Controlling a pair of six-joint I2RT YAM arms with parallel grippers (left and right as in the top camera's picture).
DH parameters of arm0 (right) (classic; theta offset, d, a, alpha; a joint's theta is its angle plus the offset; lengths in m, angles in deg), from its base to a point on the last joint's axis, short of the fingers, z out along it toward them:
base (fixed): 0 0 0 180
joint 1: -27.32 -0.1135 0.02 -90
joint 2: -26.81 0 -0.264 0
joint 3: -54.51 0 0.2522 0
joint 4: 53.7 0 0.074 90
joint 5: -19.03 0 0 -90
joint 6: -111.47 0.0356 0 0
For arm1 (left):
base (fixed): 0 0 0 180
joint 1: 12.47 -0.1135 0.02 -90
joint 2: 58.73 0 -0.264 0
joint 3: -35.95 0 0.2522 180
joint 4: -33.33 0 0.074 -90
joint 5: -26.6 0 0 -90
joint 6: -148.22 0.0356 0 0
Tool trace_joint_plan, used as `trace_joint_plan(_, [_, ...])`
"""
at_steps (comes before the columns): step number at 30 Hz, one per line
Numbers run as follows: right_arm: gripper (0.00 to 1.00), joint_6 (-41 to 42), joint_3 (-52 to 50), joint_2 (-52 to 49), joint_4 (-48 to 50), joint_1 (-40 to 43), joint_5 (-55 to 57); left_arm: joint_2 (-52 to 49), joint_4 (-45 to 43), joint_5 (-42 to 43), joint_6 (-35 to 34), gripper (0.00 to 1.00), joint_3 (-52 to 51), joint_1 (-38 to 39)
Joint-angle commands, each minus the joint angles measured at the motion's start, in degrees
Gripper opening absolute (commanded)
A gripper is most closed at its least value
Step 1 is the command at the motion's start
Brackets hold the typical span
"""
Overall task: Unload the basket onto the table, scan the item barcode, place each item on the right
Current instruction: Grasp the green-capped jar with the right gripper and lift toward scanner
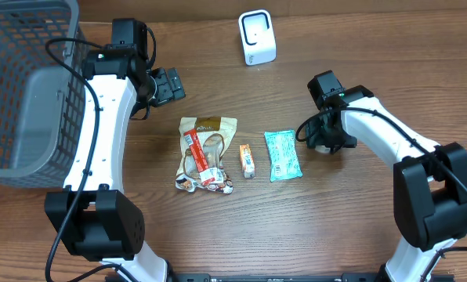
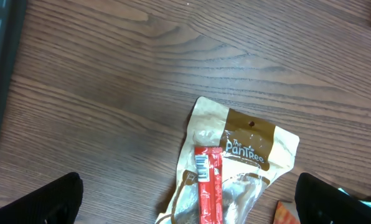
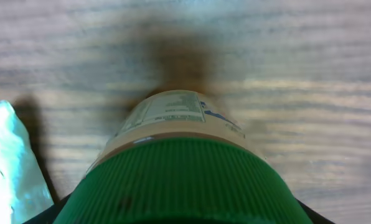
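Row of packets on the wooden table (image 1: pixel 335 227), nearest the arm bases, listed from the left arm's side across.
- Tan pouch (image 1: pixel 210 127): lying flat, printed "The Pantree", punch hole at its far end.
- Red stick packet (image 1: pixel 194 149): lying lengthwise on the pouch, with a barcode showing at its far end in the left wrist view.
- Small orange packet (image 1: pixel 247 159): flat, between the pouch and the next entry, just beside both.
- Teal packet (image 1: pixel 283 154): flat, long side running away from the bases.

Right gripper (image 1: pixel 325 141): lowered to the table just beyond the teal packet's outer edge. From overhead it hides what is under it. The right wrist view shows a bottle (image 3: pixel 173 115) with a pale label and a ribbed green cap (image 3: pixel 185 180). The cap fills the lower frame, with dark finger edges at either bottom corner. The fingers flank the cap, but the pictures do not show whether they press on it. The teal packet lies close beside the bottle.

Left gripper (image 1: pixel 171 84): farther out, above bare wood beyond the pouch's far end. Its fingers (image 2: pixel 48 202) are spread wide and hold nothing. Its camera looks down on the pouch and the stick packet.

White scanner (image 1: pixel 257 37): upright near the far edge, well apart from both grippers and from the bottle.

Grey mesh basket (image 1: pixel 30 94): far corner on the left arm's side, beside that arm.
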Motion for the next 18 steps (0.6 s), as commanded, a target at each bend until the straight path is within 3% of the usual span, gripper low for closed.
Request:
trace_joint_plan(1, [0.58,-2.1,6.1,0.5,-1.9,-0.2,0.2,0.9,-0.1,-0.2,1.3,1.00,0.7,-0.2])
trace_joint_plan(8, [0.52,-2.9,23.6,1.9,-11.7,-0.5,0.2,0.9,-0.1,-0.2,1.3,1.00,0.7,-0.2])
trace_joint_plan(16, [0.48,-5.8,52.5,2.0,-21.3,-0.6,-6.4,0.9,-0.1,-0.2,1.3,1.00,0.7,-0.1])
trace_joint_plan(18, [0.41,-6.1,58.1,2.0,-22.2,-0.6,-6.9,0.9,-0.1,-0.2,1.3,1.00,0.7,-0.1])
